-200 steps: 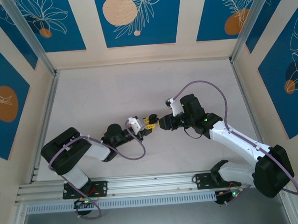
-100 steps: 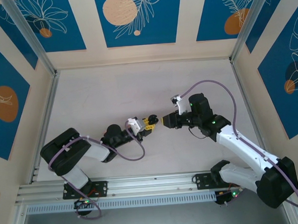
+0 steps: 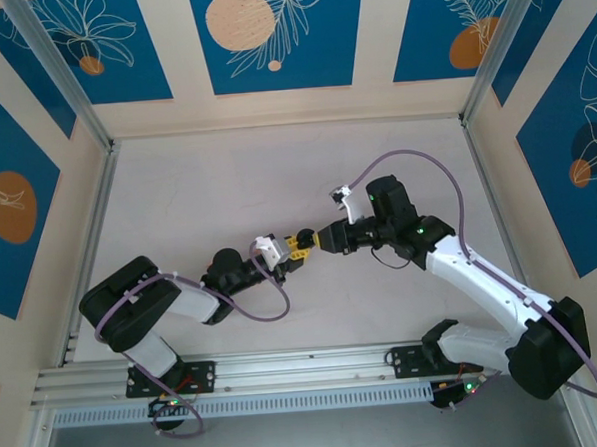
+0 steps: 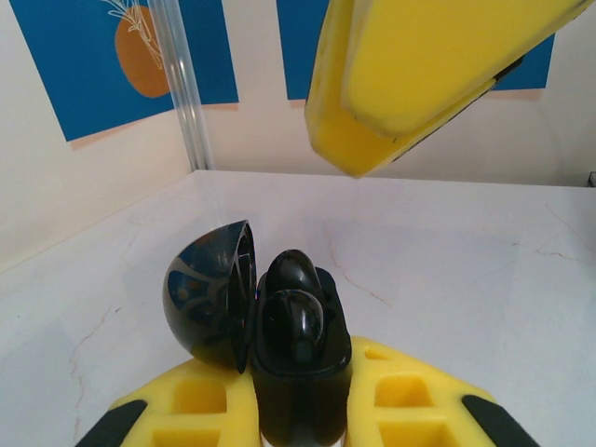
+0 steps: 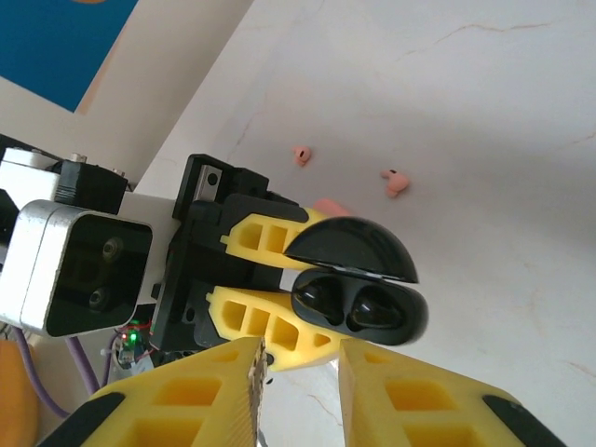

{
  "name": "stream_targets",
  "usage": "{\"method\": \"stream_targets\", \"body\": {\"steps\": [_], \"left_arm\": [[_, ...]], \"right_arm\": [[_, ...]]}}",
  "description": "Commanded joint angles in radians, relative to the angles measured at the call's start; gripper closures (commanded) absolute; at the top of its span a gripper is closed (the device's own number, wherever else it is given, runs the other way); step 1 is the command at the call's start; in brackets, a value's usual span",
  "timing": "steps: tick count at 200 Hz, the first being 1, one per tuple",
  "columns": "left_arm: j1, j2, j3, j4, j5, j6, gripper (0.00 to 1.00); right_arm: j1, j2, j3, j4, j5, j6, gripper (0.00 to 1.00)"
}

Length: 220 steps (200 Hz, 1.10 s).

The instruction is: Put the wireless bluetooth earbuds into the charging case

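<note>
The left gripper (image 3: 298,246) is clamped on the charging case (image 4: 300,358), a glossy black shell pinched upright between its yellow fingers (image 4: 200,402). The case's domed lid (image 4: 209,293) is swung open to one side. Two black wireless bluetooth earbuds (image 4: 293,321) sit side by side in the case's wells, their rounded backs showing above the rim. The right gripper (image 5: 300,396) is just to the right of the case and pointed at it. Its yellow pads stand a small way apart with nothing between them, and one of them (image 4: 419,56) hangs over the case in the left wrist view. Seen from above, the two grippers meet tip to tip near the middle of the table (image 3: 227,187), slightly on the near side. In the right wrist view, two small salmon-pink buds (image 5: 301,154) lie loose on the pale tabletop beyond the case, a little apart from each other. A pink edge (image 5: 328,206) peeks out just behind the open lid; what it belongs to cannot be told.
</note>
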Motion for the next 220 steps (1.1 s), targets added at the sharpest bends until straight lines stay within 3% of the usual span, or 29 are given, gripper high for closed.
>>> {"method": "stream_targets", "body": {"steps": [1,166,220], "left_arm": [[-0.010,-0.018,-0.009,0.038,0.026,0.009,0.84],[-0.009,-0.029,-0.012,0.038,0.034,0.009,0.84],[-0.009,-0.029,-0.013,0.038,0.040,0.013,0.84]], "right_arm": [[0.027,0.033,0.039,-0.038,-0.016,-0.016,0.74],[0.053,0.164,0.084,-0.013,-0.038,-0.035,0.81],[0.044,0.095,0.083,-0.028,-0.035,-0.079,0.80]]}}
